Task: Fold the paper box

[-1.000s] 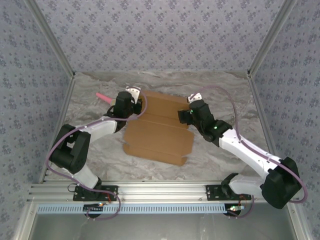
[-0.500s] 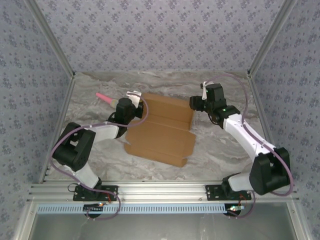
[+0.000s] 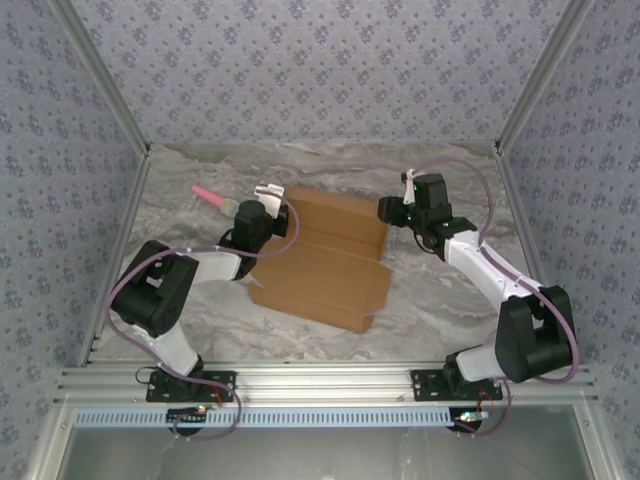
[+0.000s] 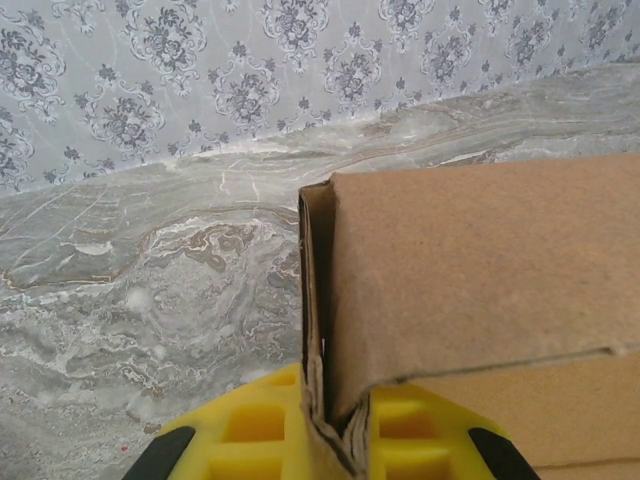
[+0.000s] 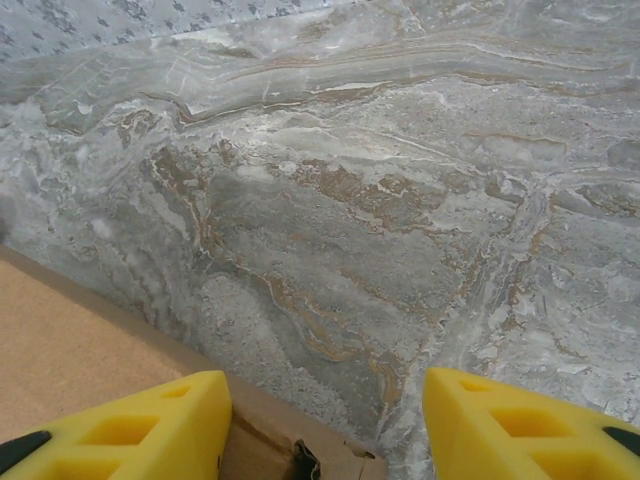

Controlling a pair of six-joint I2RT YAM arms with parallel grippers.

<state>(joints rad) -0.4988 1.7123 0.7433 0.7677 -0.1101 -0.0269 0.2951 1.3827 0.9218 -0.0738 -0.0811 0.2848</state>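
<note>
Now mid-fold: my left claw (image 4: 335,435) pinched tight on paper box (image 3: 325,262) flap, frame centre. My right claw (image 5: 325,428) half open, straddling box's upper-right corner, holding nothing. Next, likely: close right, raise wall.

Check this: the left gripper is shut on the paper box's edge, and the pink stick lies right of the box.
One slip: the pink stick lies left of the paper box, not right; the top external view shows it. The left gripper is indeed shut on the box's edge.
</note>
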